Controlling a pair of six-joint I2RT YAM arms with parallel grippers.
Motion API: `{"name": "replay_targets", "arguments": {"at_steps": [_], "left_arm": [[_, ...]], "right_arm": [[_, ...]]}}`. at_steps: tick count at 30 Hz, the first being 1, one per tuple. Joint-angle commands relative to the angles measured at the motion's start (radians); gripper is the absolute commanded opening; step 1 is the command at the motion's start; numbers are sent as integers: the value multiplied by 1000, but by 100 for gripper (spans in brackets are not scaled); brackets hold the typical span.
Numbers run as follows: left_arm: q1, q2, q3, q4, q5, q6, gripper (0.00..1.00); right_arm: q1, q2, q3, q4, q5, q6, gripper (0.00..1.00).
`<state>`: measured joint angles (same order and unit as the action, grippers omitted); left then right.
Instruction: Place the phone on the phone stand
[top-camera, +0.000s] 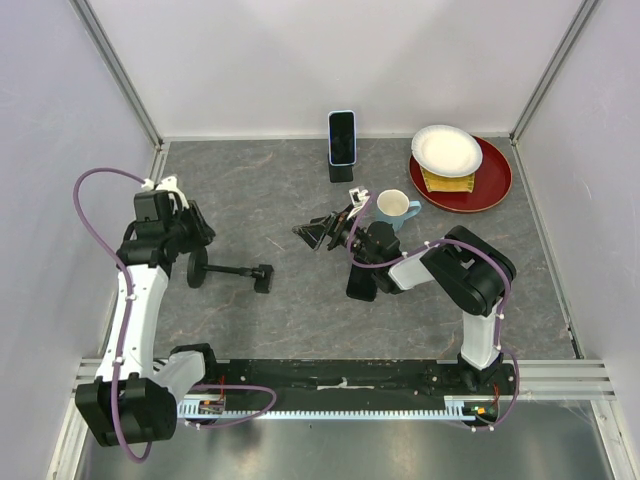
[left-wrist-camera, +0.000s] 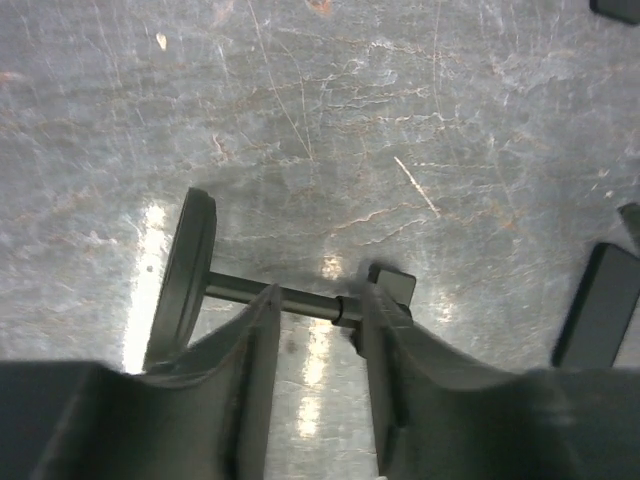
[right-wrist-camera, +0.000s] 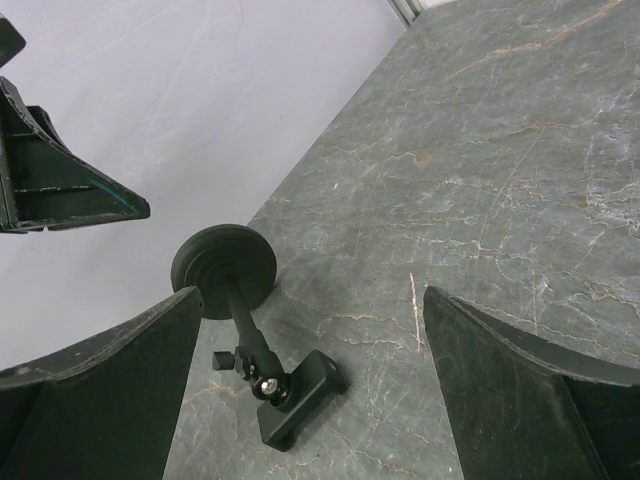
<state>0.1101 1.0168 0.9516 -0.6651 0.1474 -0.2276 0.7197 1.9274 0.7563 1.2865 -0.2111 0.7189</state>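
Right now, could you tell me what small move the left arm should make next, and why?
Probably turn the left gripper so its fingers straddle the stem of the phone stand before lowering. The stand lies on its side, and in the left wrist view the stem runs across the open gap from finger to finger, so closing now would likely not pinch it.

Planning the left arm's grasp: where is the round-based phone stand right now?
In the top view the phone stand lies on its side in the table's left half, by the left gripper, round base toward the left wall.
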Motion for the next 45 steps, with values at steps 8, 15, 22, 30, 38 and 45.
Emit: {"name": "replay_targets", "arguments": {"at_steps": [8, 15, 22, 30, 38, 45], "left_arm": [[59, 48, -100, -24, 72, -625, 55], [54, 118, -132, -139, -31, -891, 56], [34, 246, -148, -94, -25, -923, 59], [31, 322, -178, -41, -63, -978, 54], [31, 341, -214, 15, -60, -978, 13], [31, 223, -197, 22, -31, -857, 2]], "right_arm": [[-5, -1, 26, 48, -13, 1, 98], [-5, -1, 26, 48, -11, 1, 98], [-5, 1, 29, 50, -10, -3, 98], [-5, 1, 34, 42, -13, -6, 98], [-3, -10, 40, 7, -22, -38, 98], [15, -54, 64, -102, -80, -180, 98]]}}
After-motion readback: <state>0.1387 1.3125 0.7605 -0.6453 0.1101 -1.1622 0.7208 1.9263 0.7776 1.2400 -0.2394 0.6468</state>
